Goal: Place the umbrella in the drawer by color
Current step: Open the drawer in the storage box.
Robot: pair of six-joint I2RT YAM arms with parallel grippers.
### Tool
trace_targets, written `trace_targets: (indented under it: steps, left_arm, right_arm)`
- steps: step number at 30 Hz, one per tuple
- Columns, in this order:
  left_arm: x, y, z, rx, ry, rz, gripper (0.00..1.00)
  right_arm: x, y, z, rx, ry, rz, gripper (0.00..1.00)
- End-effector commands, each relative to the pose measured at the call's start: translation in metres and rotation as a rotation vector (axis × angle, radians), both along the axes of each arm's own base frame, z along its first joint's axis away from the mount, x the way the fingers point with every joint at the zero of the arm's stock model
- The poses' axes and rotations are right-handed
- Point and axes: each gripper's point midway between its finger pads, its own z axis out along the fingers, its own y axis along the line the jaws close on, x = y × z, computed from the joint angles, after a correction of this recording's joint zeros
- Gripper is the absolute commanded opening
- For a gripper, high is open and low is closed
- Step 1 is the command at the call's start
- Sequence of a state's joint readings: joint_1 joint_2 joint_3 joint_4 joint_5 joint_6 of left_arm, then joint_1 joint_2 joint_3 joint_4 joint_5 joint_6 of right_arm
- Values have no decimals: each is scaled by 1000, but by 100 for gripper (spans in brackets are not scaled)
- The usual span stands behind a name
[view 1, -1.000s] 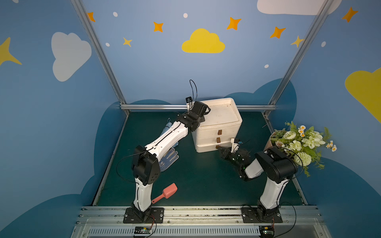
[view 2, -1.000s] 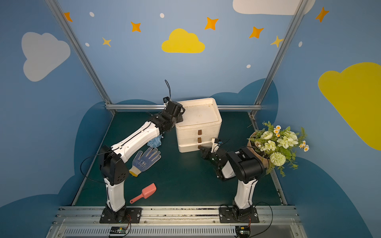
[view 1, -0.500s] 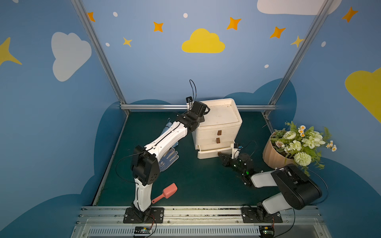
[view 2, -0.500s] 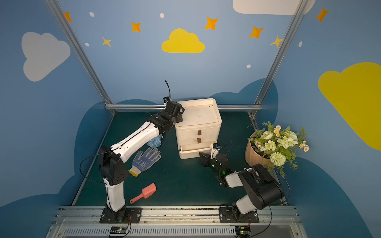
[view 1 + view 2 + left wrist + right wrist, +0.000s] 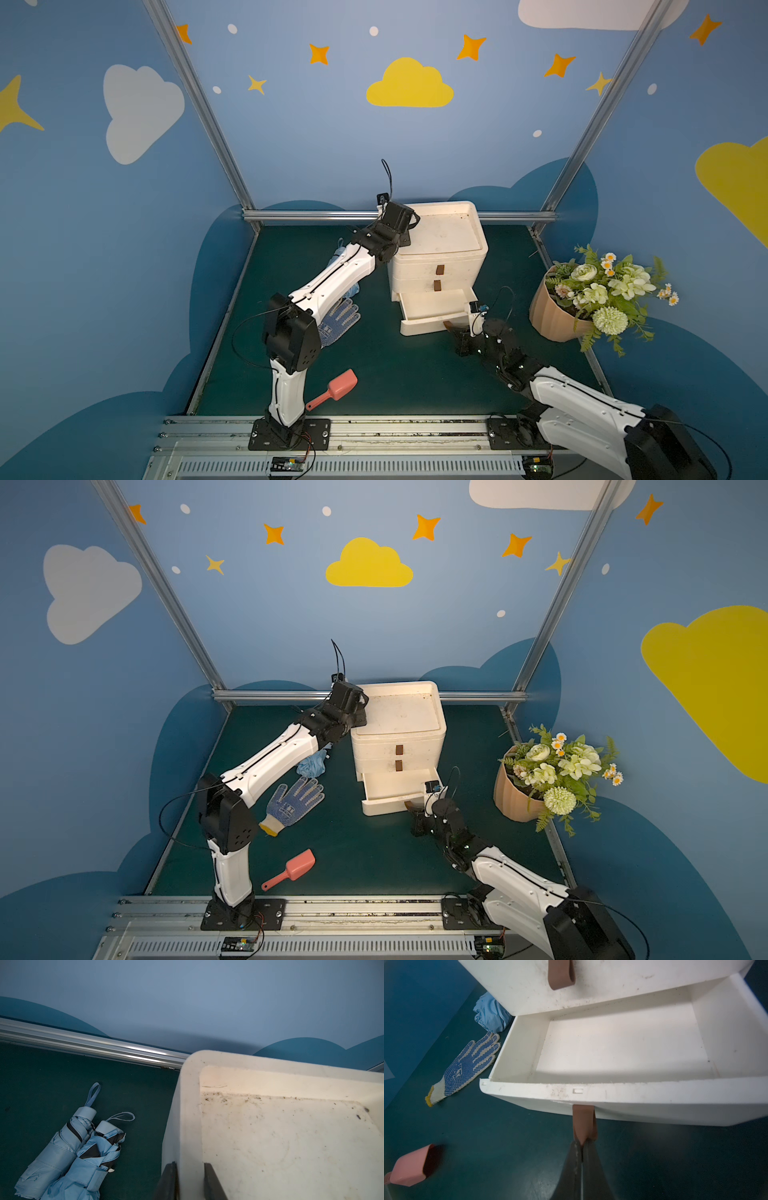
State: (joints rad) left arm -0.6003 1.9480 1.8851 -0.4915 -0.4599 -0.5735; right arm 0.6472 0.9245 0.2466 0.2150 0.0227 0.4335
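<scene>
The right gripper (image 5: 582,1147) has its jaws pressed together on the brown pull tab (image 5: 584,1122) of the bottom drawer (image 5: 612,1093) — the drawer stands pulled out. The left gripper (image 5: 190,1180) pinches the left rim of the white cabinet (image 5: 270,1136). Two folded light-blue umbrellas (image 5: 62,1153) lie touching on the green mat (image 5: 41,1076) — left of the cabinet.

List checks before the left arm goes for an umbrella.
1. Bottom drawer of the white plastic cabinet pulled out: ok.
2. Drawer inside bare: ok.
3. Right gripper off the brown strap handle: not ok, shut on it.
4. Left gripper free: not ok, clamped on the cabinet's top rim.
5. Two light-blue folded umbrellas lying free on the green mat beside the cabinet: ok.
6. Drawer matches umbrella colour: not ok, white against light blue.
</scene>
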Motion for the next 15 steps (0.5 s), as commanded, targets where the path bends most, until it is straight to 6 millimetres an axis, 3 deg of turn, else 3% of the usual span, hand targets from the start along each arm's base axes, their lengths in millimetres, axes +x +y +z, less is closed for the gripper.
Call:
trace_targets:
  steps: [1,8,15]
  left_arm:
    - [1,-23,-19,-57,36,-114,5]
    - [0,-26,-19,-58,36,-119,4]
    - [-2,-26,-22,-62,39,-114,4]
  right_arm:
    - [-18,-15,-15,-52,27,-22,0]
    - [-36,-30,-22,-57,12,-39,0]
    - [-42,-32,-26,-42,23,-44,0]
